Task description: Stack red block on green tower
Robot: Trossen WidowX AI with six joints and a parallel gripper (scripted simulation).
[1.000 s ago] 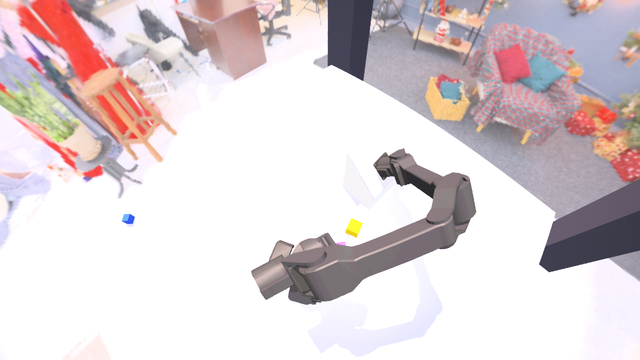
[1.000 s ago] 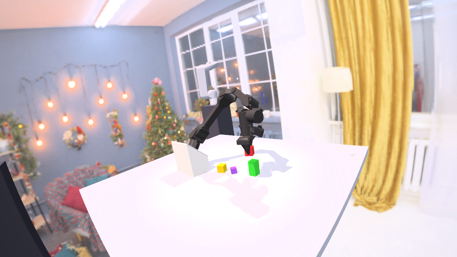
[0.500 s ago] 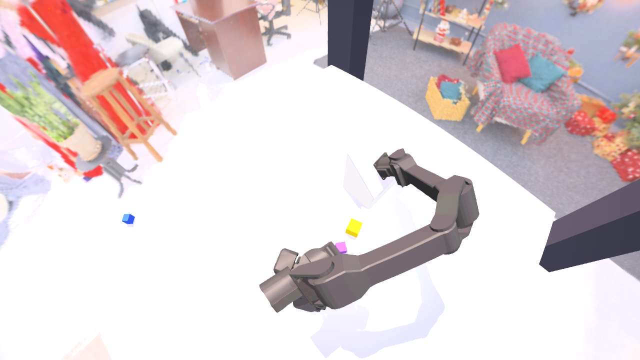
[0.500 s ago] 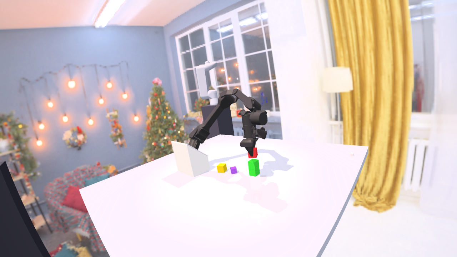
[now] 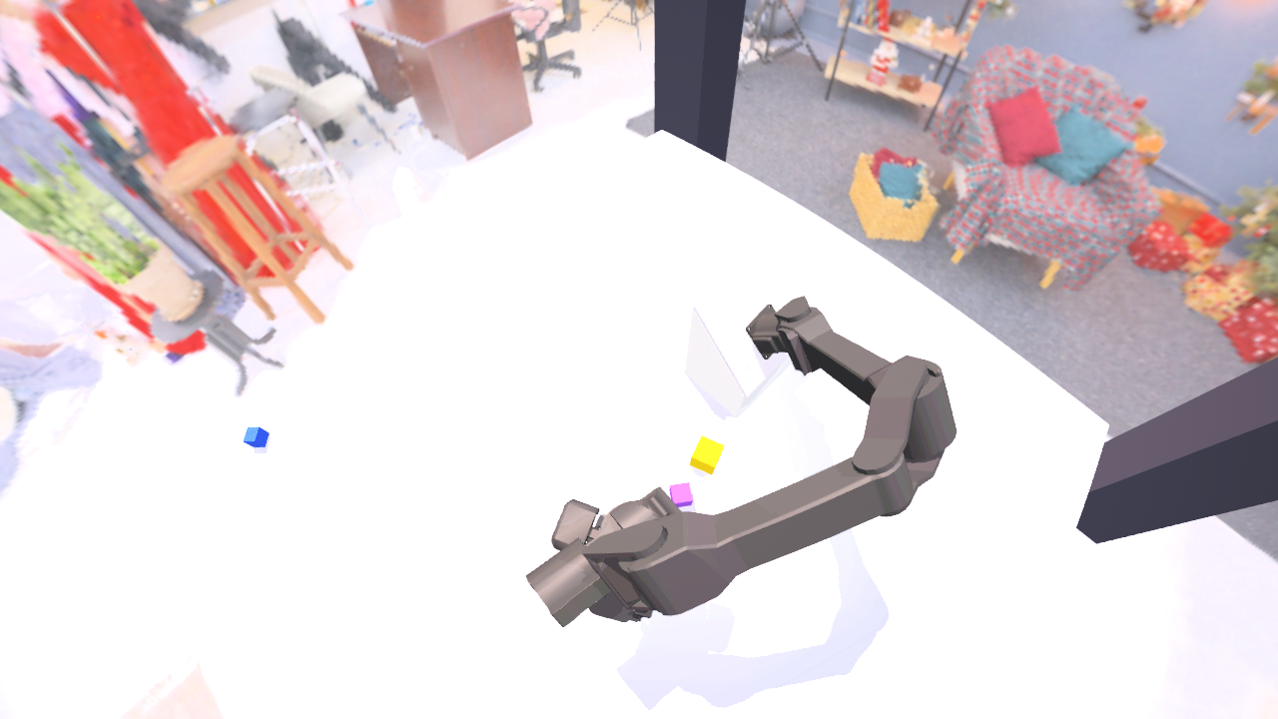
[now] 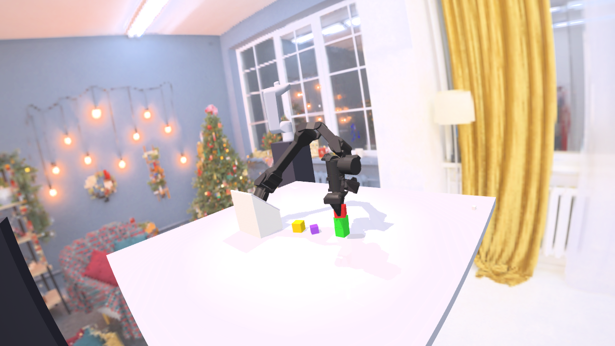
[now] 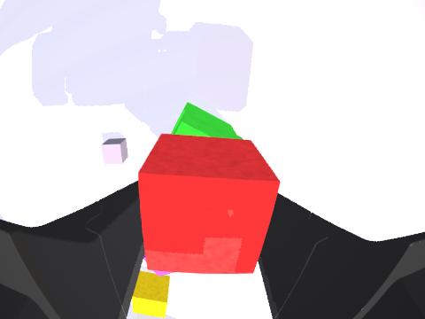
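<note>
The red block (image 6: 342,210) (image 7: 208,217) is between the fingers of my gripper (image 6: 339,211) (image 7: 203,188), which is shut on it. The green tower (image 6: 341,227) (image 7: 204,121) stands upright on the table, directly below the red block in the exterior view. In the wrist view the red block covers most of the tower, and one green corner shows beyond it. I cannot tell whether the red block touches the tower's top. In the top view the arm hides the tower, the red block and the fingertips.
A yellow block (image 5: 707,453) (image 6: 298,226) (image 7: 151,292) and a purple block (image 5: 681,494) (image 6: 314,228) lie near the tower. A small pale cube (image 7: 113,151) is beside it. A white wedge-shaped panel (image 5: 715,370) (image 6: 255,217) stands near the arm's base. A blue block (image 5: 256,436) lies far off.
</note>
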